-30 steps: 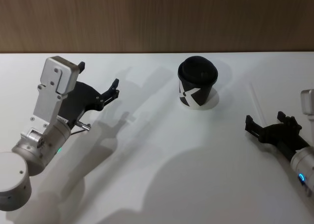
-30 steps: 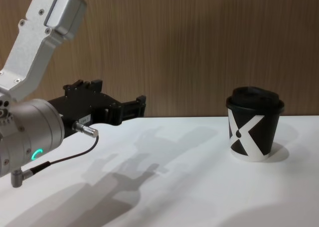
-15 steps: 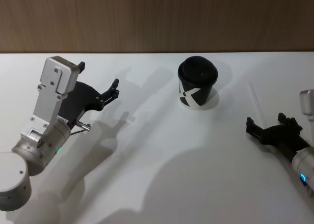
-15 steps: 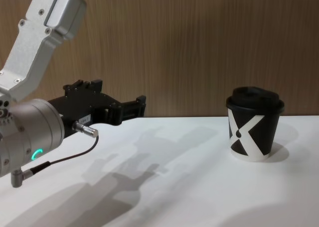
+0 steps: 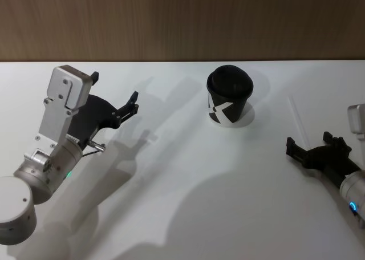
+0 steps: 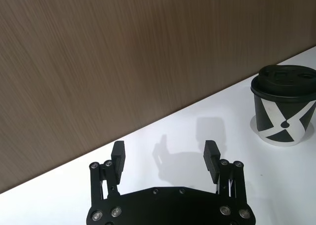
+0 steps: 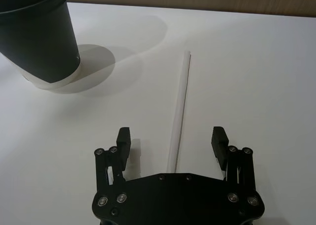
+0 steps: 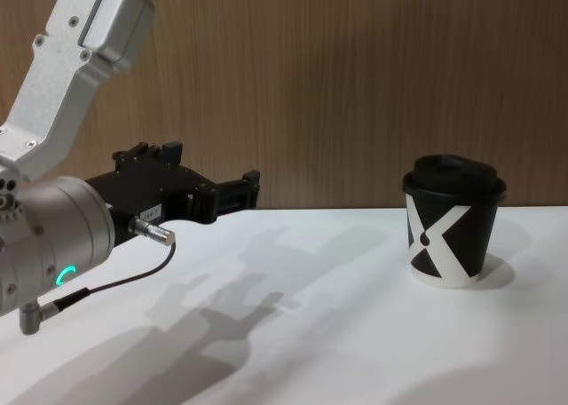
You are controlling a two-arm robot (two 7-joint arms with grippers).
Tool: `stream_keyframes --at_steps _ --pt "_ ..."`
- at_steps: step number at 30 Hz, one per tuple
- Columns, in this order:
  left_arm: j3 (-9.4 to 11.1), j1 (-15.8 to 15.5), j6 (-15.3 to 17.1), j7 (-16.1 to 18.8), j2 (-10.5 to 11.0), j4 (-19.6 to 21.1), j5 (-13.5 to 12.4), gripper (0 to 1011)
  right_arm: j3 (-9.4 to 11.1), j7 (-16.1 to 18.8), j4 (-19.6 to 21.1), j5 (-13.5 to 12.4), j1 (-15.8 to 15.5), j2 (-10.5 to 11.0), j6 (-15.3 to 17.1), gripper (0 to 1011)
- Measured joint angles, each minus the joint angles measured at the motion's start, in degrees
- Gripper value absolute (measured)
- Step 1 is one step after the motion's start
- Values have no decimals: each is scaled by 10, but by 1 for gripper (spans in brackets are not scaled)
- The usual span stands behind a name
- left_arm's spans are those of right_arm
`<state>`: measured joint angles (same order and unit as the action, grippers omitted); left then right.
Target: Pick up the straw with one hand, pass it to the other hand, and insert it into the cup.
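On the left, the left gripper [image 5: 116, 88] is held up above the white table [image 5: 171, 203]. It is black, and it sits on a big silver arm with a small green light. Its two fingers are wide apart and there is nothing between them. They point toward the brown wooden wall [image 5: 182, 20]. Near the middle of the table, toward the wall, stands the cup [image 5: 228, 103]. It is small and black, with a big white X shape on its side, a white rim at the bottom and a round black lid on top. To the right of the cup, a little way off, the straw [image 5: 297, 120] lies flat on the table. It is thin, straight and plain white, and it is longer than the cup is tall. At the far right is the right gripper [image 5: 308, 140], also black, with its fingers spread apart. The near end of the straw lies between those two fingers, and they are not squeezing it.
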<state>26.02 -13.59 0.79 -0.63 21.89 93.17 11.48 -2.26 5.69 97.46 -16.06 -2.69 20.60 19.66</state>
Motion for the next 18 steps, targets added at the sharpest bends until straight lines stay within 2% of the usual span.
stream_keyframes --at_steps 18 --pt "0 0 0 0 0 0 0 1000 1 2 1 5 1 -2 4 1001"
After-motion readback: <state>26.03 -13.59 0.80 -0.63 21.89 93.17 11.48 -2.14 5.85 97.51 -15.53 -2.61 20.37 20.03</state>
